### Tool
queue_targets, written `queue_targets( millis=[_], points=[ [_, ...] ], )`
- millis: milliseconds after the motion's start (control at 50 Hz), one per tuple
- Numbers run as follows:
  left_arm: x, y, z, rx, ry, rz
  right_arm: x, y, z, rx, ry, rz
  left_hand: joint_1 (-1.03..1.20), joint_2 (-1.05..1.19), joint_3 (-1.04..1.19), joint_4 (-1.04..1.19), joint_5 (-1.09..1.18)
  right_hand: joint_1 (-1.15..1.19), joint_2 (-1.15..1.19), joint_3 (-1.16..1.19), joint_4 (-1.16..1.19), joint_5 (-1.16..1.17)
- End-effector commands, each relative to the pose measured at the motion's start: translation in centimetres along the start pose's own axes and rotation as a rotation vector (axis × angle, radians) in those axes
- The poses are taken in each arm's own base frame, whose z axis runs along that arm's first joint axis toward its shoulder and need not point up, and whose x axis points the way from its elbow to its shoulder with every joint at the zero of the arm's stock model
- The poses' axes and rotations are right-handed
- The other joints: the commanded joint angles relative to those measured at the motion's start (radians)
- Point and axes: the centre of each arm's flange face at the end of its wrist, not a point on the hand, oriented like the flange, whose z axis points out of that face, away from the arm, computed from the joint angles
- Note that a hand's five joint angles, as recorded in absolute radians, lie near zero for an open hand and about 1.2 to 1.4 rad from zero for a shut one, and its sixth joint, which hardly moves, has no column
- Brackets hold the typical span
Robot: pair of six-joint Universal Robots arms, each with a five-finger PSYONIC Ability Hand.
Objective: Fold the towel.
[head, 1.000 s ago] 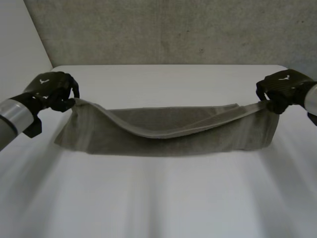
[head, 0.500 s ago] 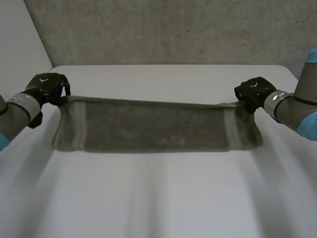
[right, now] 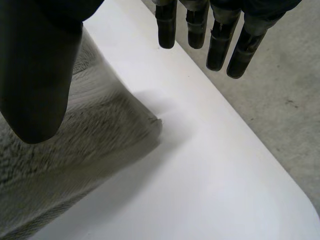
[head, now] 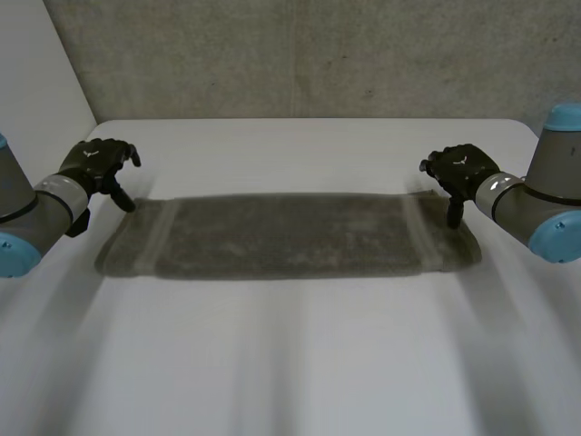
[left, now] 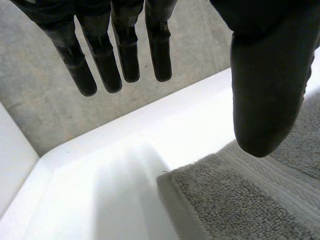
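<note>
The left robot hand (head: 95, 163) was open. Its fingers (left: 120, 55) were bent and held nothing. It hung just above the far left corner of the towel (head: 290, 236). The right robot hand (head: 463, 170) was open too, with nothing in it, just above the far right corner.

The grey towel lay flat on the white table (head: 290, 363), in a long strip from side to side, with a pale stripe near each short end.

The towel looked soft, light and floppy. It would not break, and its fuzzy cloth should not slip much. If it were lifted by only 2 corners, the middle would likely sag. The best place to pinch it would be right at the corners, with both layers caught if it is doubled.
</note>
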Motion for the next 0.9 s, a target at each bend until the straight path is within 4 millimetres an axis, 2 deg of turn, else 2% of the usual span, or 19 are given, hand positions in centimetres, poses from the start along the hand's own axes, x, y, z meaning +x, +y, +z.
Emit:
queue_targets(
  millis=[20, 40, 80, 140, 180, 200, 240, 300, 340, 360, 400, 420, 460, 480, 540, 620, 660, 720, 900],
  points=[
    [-0.4, -1.5, -0.7, 0.017, -0.056, 0.005, 0.4, -2.0, -0.8, 0.061, 0.047, -0.021, -0.072, -0.075, -0.077, -0.085, -0.052, -0.065, -0.058, -0.070, -0.082, -0.060],
    [-0.4, -1.5, -0.7, 0.017, -0.056, 0.005, 0.4, -2.0, -0.8, 0.061, 0.047, -0.021, -0.072, -0.075, -0.078, -0.085, -0.052, -0.065, -0.058, -0.070, -0.082, -0.060],
    [-0.3, -2.7, -1.7, 0.024, -0.056, 0.002, 1.0, -4.1, -2.2, 0.117, 0.075, -0.009, -0.081, -0.084, -0.086, -0.094, -0.061, -0.065, -0.058, -0.070, -0.082, -0.060],
    [-0.2, -3.3, -2.5, 0.025, -0.056, 0.004, 1.6, -5.3, -3.2, 0.152, 0.095, 0.018, -0.081, -0.084, -0.086, -0.094, -0.061, -0.065, -0.058, -0.070, -0.082, -0.060],
    [0.3, -4.8, -4.1, 0.046, -0.047, 0.010, 2.3, -7.5, -5.4, 0.228, 0.122, 0.087, -0.078, -0.081, -0.083, -0.091, -0.058, -0.065, -0.058, -0.070, -0.082, -0.060],
    [0.3, -4.8, -4.1, 0.046, -0.047, 0.010, 2.3, -7.5, -5.5, 0.229, 0.123, 0.087, -0.078, -0.081, -0.083, -0.091, -0.058, -0.065, -0.058, -0.070, -0.082, -0.060],
    [0.9, -5.6, -6.0, 0.055, -0.039, 0.012, 2.7, -8.7, -7.9, 0.279, 0.131, 0.137, -0.081, -0.084, -0.086, -0.094, -0.061, -0.065, -0.058, -0.070, -0.082, -0.060],
    [1.4, -5.7, -6.9, 0.059, -0.032, 0.013, 2.4, -8.9, -9.1, 0.283, 0.124, 0.151, -0.081, -0.084, -0.086, -0.094, -0.061, -0.065, -0.058, -0.070, -0.082, -0.060],
    [2.2, -5.7, -8.8, 0.076, -0.025, 0.020, 1.1, -8.1, -10.8, 0.248, 0.086, 0.163, -0.081, -0.084, -0.086, -0.094, -0.061, -0.065, -0.058, -0.070, -0.082, -0.060],
    [2.2, -5.7, -8.8, 0.076, -0.025, 0.020, 1.1, -8.1, -10.8, 0.248, 0.086, 0.163, -0.081, -0.084, -0.086, -0.094, -0.061, -0.065, -0.058, -0.070, -0.082, -0.060],
    [3.0, -5.2, -10.7, 0.097, -0.010, 0.027, -0.4, -6.5, -11.8, 0.191, 0.051, 0.180, -0.081, -0.084, -0.086, -0.094, -0.061, -0.065, -0.058, -0.070, -0.082, -0.060],
    [3.0, -5.2, -10.7, 0.097, -0.010, 0.027, -0.4, -6.4, -11.8, 0.190, 0.051, 0.180, -0.081, -0.084, -0.086, -0.094, -0.061, -0.065, -0.058, -0.070, -0.082, -0.060],
    [3.8, -4.5, -12.1, 0.121, 0.021, 0.035, -1.3, -3.8, -12.3, 0.112, 0.032, 0.203, -0.083, -0.087, -0.089, -0.097, -0.064, -0.065, -0.058, -0.070, -0.082, -0.060],
    [3.8, -4.5, -12.1, 0.121, 0.022, 0.035, -1.3, -3.8, -12.3, 0.112, 0.032, 0.203, -0.083, -0.087, -0.089, -0.097, -0.064, -0.065, -0.058, -0.070, -0.082, -0.060],
    [4.7, -3.6, -13.6, 0.138, 0.054, 0.041, -1.3, 0.1, -12.7, 0.008, 0.031, 0.197, -0.083, -0.087, -0.089, -0.097, -0.064, -0.031, -0.025, -0.037, -0.049, -0.027],
    [5.0, -3.1, -14.0, 0.139, 0.059, 0.041, -1.7, 1.7, -12.5, -0.011, 0.000, 0.171, -0.083, -0.087, -0.089, -0.097, -0.064, -0.007, -0.001, -0.013, -0.025, -0.003],
    [5.2, -2.7, -14.1, 0.132, 0.062, 0.037, -2.3, 3.5, -11.5, -0.019, -0.022, 0.155, -0.083, -0.087, -0.089, -0.097, -0.064, 0.048, 0.054, 0.042, 0.030, 0.052],
    [5.2, -2.3, -14.0, 0.119, 0.064, 0.033, -2.2, 4.3, -10.8, -0.010, -0.014, 0.148, -0.083, -0.087, -0.089, -0.097, -0.064, 0.177, 0.183, 0.171, 0.159, 0.181],
    [5.3, -1.9, -14.1, 0.106, 0.067, 0.026, -2.6, 5.8, -9.2, -0.002, -0.014, 0.148, -0.083, -0.087, -0.089, -0.097, -0.064, 0.354, 0.360, 0.348, 0.336, 0.358]
  ],
)
